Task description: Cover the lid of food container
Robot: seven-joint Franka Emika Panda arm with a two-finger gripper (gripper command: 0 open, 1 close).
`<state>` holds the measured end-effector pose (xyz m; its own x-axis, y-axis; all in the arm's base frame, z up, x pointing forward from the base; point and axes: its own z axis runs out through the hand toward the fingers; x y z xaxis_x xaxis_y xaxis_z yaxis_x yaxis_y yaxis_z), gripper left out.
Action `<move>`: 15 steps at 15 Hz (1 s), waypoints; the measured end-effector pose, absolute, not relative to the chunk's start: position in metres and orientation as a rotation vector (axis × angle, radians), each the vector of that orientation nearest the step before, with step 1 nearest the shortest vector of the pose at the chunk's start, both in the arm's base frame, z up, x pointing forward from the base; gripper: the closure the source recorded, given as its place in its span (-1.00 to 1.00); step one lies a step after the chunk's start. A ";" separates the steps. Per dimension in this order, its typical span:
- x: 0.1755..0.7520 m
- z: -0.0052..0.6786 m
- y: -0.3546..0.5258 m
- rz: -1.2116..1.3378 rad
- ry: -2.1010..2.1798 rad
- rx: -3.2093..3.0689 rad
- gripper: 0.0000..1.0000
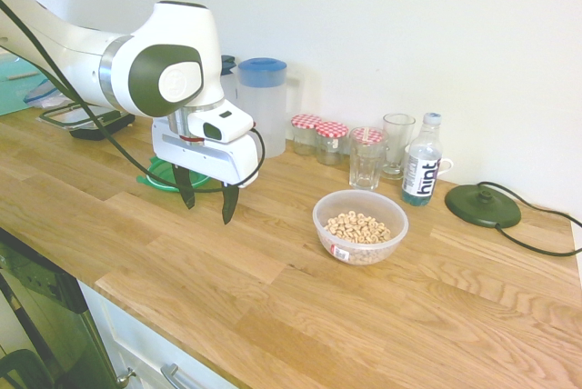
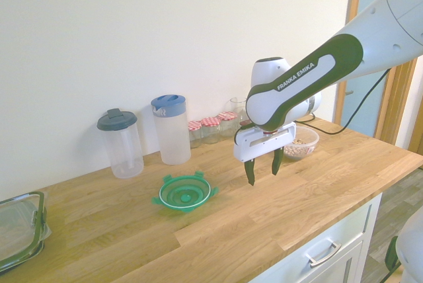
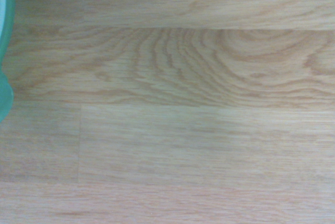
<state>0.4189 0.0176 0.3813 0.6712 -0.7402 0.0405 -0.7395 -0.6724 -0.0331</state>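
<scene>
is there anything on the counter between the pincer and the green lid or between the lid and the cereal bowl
Nothing visible blocks either path. The open pincer hangs above bare wood, apart from the green lid, with only countertop between them. From the lid to the cereal bowl the wood is also bare; the jars and glasses stand back by the wall.

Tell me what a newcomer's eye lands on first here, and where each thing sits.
The white arm dominates, its open gripper hanging empty above the wooden counter. The green lid lies flat beside it, toward the jugs. The clear food container of cereal rings stands uncovered on the gripper's other side, before the glasses.
</scene>
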 end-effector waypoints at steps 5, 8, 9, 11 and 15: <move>0.441 0.384 0.026 -0.050 1.250 -2.728 -1.00; 0.482 0.374 0.027 0.054 1.130 -2.602 -1.00; 0.496 0.366 0.025 0.091 1.081 -2.560 -1.00; 0.521 0.346 0.022 0.163 0.983 -2.474 -1.00; 0.552 0.318 0.020 0.266 0.769 -2.309 -1.00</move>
